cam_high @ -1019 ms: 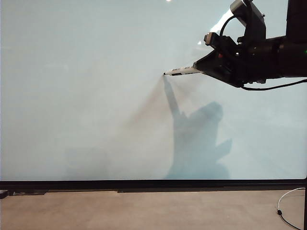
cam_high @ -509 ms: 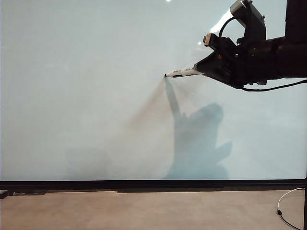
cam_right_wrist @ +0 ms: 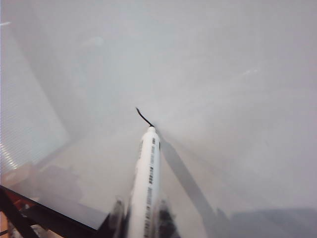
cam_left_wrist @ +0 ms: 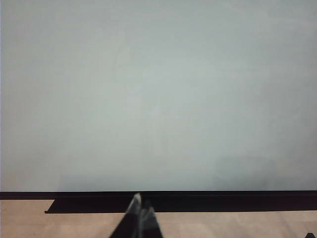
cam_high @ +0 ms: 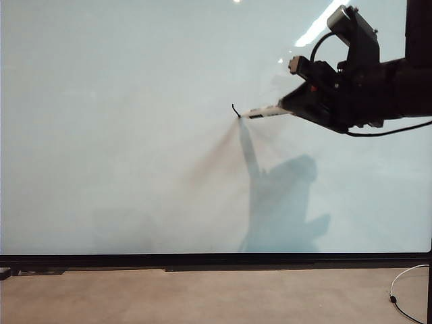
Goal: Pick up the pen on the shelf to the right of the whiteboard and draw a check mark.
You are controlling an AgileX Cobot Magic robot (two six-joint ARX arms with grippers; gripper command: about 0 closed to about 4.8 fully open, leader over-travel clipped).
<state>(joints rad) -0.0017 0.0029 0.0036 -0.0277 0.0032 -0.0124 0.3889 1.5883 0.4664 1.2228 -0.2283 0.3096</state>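
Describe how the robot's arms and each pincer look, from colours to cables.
In the exterior view the right arm is matt black and boxy, with a black cable looped over a grey-topped camera block and another trailing beneath. A small red spot marks the wedge-shaped right pincer. The left wrist view shows only the left pincer: two dark, pale-edged pointed fingers.

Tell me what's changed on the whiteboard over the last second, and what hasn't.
The right gripper, shut on the pen, slid the tip down and slightly right across the whiteboard, leaving a short black stroke, the start of the check mark; a second ago the board was bare. The grip is unchanged. The left gripper sits shut below the board's lower edge.
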